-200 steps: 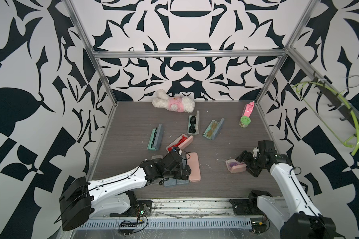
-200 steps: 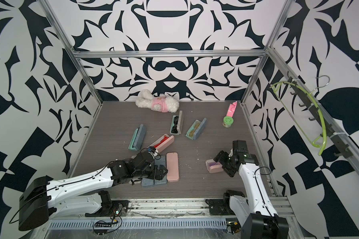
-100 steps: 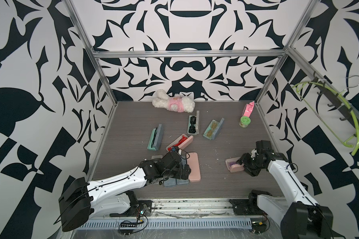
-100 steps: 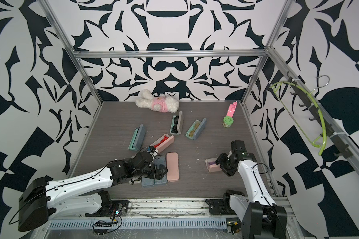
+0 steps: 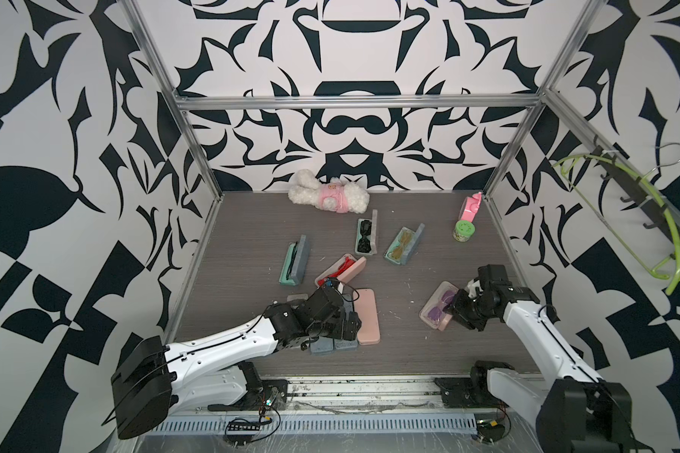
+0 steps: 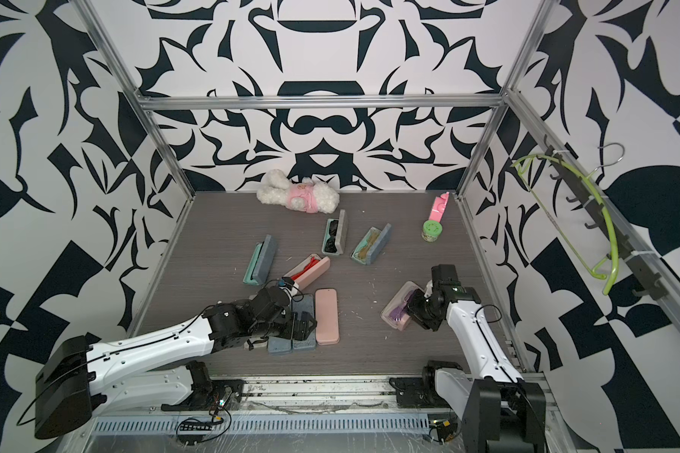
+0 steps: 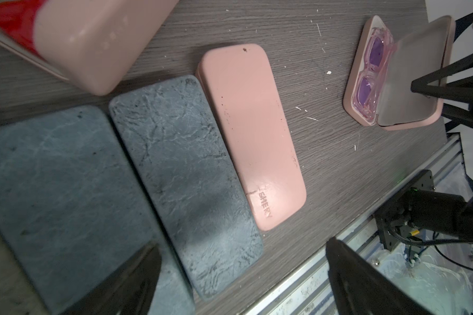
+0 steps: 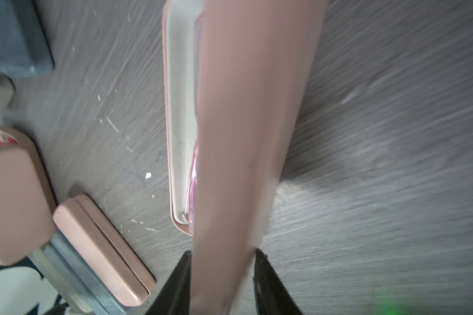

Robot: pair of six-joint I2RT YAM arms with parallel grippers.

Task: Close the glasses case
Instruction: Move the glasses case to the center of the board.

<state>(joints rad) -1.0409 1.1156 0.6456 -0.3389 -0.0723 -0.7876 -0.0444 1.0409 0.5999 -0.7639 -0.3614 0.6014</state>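
**Entry: pink glasses case, lid newly gripped, not yet shut**

**Object.** Open pink hard-shell glasses case (image 5: 436, 312), lying on the grey wood-grain tabletop (image 5: 252, 235) on the robot's right side, well apart from the other cases. It held pink-framed, purple-lensed glasses (image 7: 370, 71). In the left wrist view its lid (image 7: 415, 76) stood raised off the base.

**Right gripper** (image 8: 223, 255). Over the last second it had moved in from just beside the case and drawn its jaws from wide to narrow. In the right wrist view the two fingers stood one on each side of the lid's near end, pinching it.

**Left gripper** (image 7: 243, 245). Unchanged. Its jaws were spread wide and held nothing, and it hung over two closed grey textured cases (image 7: 186, 177) that lay beside a closed pink case (image 7: 251, 136).

**Reading.** The approach looked finished and the grasp made, so the closing itself was all that remained. The lid would probably need swinging over the glasses until it met the base. The case looked light and nothing braced it, so it might slide or tip under the push instead of folding shut.
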